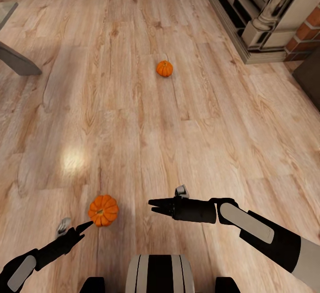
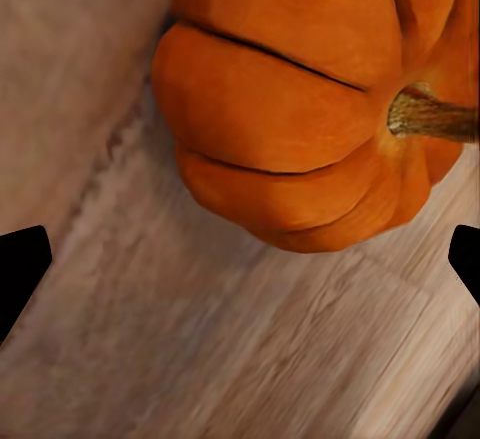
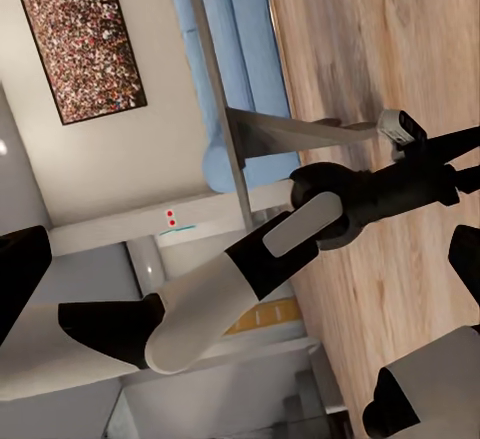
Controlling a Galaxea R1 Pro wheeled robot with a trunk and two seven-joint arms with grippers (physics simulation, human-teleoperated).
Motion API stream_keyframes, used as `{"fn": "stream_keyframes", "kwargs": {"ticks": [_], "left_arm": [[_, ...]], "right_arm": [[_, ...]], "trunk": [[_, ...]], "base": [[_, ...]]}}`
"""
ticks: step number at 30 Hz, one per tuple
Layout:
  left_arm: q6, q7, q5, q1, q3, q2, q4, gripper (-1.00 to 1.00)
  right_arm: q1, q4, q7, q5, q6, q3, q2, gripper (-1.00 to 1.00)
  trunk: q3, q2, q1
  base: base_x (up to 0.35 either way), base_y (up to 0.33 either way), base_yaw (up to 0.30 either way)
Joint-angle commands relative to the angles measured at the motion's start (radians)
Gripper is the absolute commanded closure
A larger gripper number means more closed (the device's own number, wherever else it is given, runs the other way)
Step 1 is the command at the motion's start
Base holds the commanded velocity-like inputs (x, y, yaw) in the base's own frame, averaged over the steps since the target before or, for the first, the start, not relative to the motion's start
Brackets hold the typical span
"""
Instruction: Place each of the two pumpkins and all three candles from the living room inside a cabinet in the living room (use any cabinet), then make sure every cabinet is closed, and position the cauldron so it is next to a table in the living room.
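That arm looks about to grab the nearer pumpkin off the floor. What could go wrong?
The near pumpkin is round and lies loose on the smooth wood floor, so the open left gripper, now just beside it, might nudge it and set it rolling. In the left wrist view the pumpkin sits off-centre between the fingers, so the grip could slip.

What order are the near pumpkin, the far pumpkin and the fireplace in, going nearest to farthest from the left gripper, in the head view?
1. Near pumpkin, on the floor just ahead of the left gripper.
2. Far pumpkin, mid-floor, further ahead and to the right.
3. Fireplace, against the far right wall.
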Motion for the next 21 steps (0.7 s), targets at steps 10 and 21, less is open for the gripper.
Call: {"fn": "stream_keyframes", "kwargs": {"ticks": [10, 21], "left_arm": [[0.007, -0.001, 0.005, 0.0, 0.001, 0.0, 0.0, -1.0], [0.006, -0.001, 0.004, 0.0, 0.001, -0.001, 0.0, -1.0]], "right_arm": [[-0.001, 0.0, 0.001, -0.006, 0.001, 0.002, -0.001, -1.0], [-0.001, 0.001, 0.001, -0.005, 0.001, 0.002, -0.001, -1.0]], "trunk": [[-0.001, 0.0, 0.0], [-0.001, 0.0, 0.0]], "base": [[0.098, 0.043, 0.0], [0.062, 0.049, 0.0]]}}
